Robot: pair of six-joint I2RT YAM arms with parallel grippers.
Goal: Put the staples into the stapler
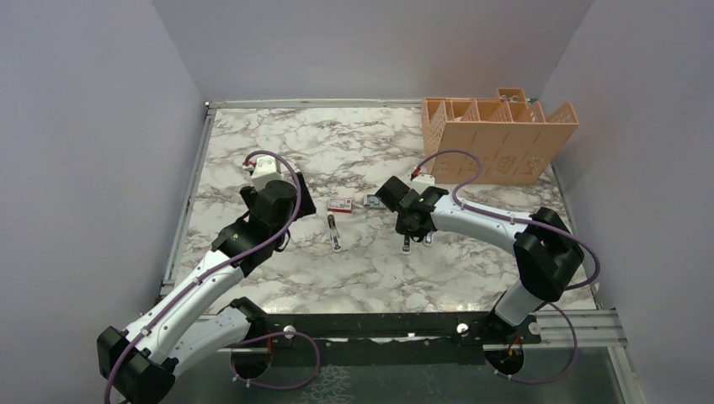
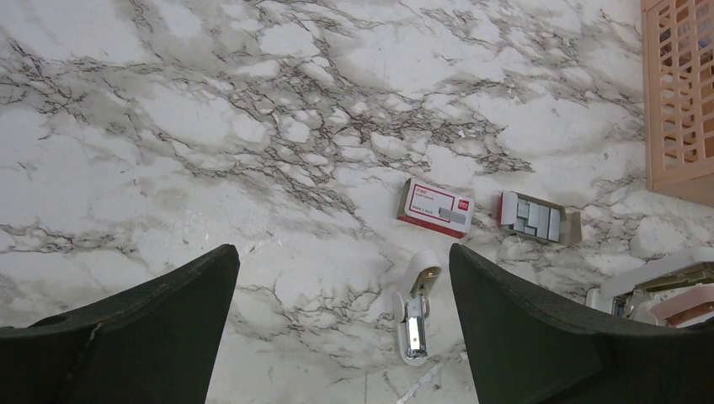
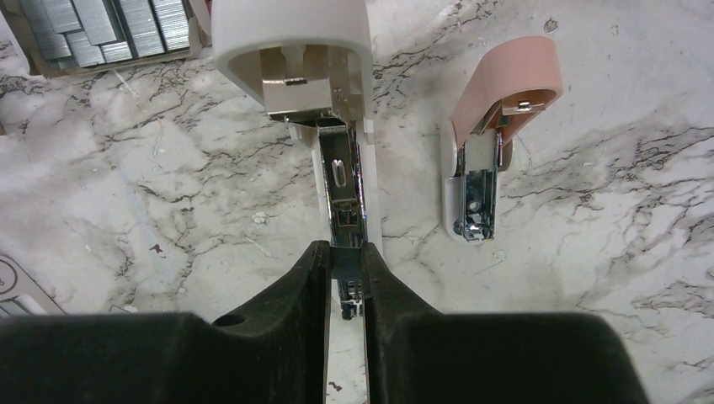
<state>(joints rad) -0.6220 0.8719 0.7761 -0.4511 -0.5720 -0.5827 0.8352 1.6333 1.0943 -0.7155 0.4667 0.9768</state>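
Observation:
My right gripper (image 3: 345,259) is shut on a short matte-grey strip of the staples, held over the chrome channel (image 3: 340,189) of a white stapler (image 3: 290,50) that lies open on the marble. More staples fill a small flat tray (image 3: 109,25), also seen as the tray (image 2: 539,218) beside the red-and-white box (image 2: 435,207). From above, the right gripper (image 1: 410,229) is low over the white stapler (image 1: 407,245). My left gripper (image 2: 341,252) hangs open and empty above the table; from above, the left gripper (image 1: 295,202) is left of the box (image 1: 340,203).
A pink stapler (image 3: 497,126) lies open just right of the white one. Another white stapler (image 2: 415,316) lies open between my left fingers' line of sight, the same stapler (image 1: 335,231) mid-table. An orange slotted basket (image 1: 497,135) stands at the back right.

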